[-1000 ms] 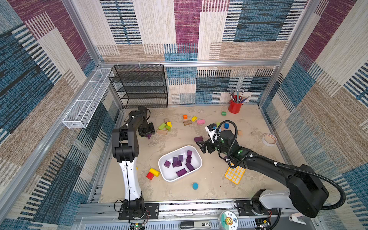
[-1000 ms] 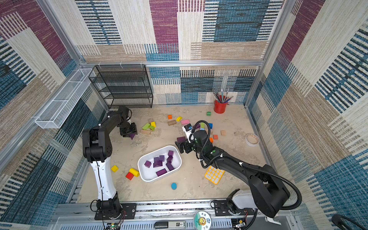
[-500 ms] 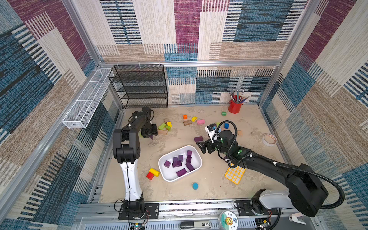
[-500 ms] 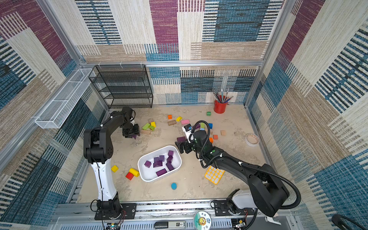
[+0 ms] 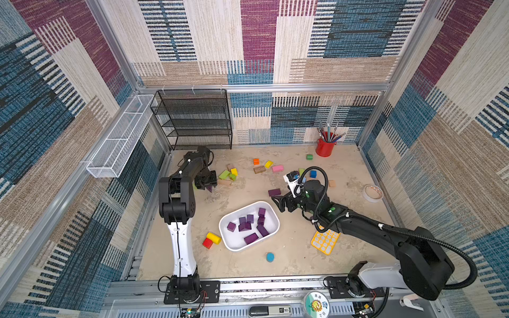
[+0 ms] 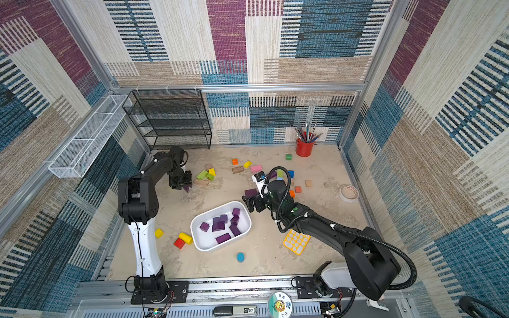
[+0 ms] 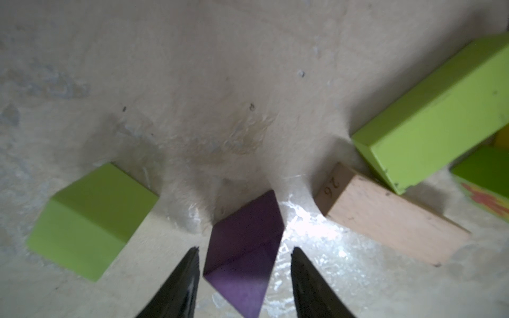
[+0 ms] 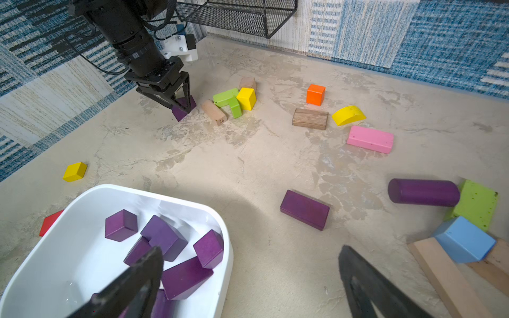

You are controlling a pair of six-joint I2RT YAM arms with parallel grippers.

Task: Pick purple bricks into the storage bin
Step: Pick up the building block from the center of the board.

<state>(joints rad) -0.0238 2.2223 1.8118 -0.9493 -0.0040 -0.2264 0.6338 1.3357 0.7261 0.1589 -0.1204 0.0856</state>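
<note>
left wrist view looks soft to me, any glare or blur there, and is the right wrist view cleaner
Left wrist view: soft all over, the purple brick blurred, a white glare patch on the table beside it. Right wrist view: sharp blocks, only its own near fingers blurred.

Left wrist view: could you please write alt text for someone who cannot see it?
A purple brick sits between two black fingertips, against a beige table. A green block lies to one side; a wooden block and a long green block lie to the other.
</note>
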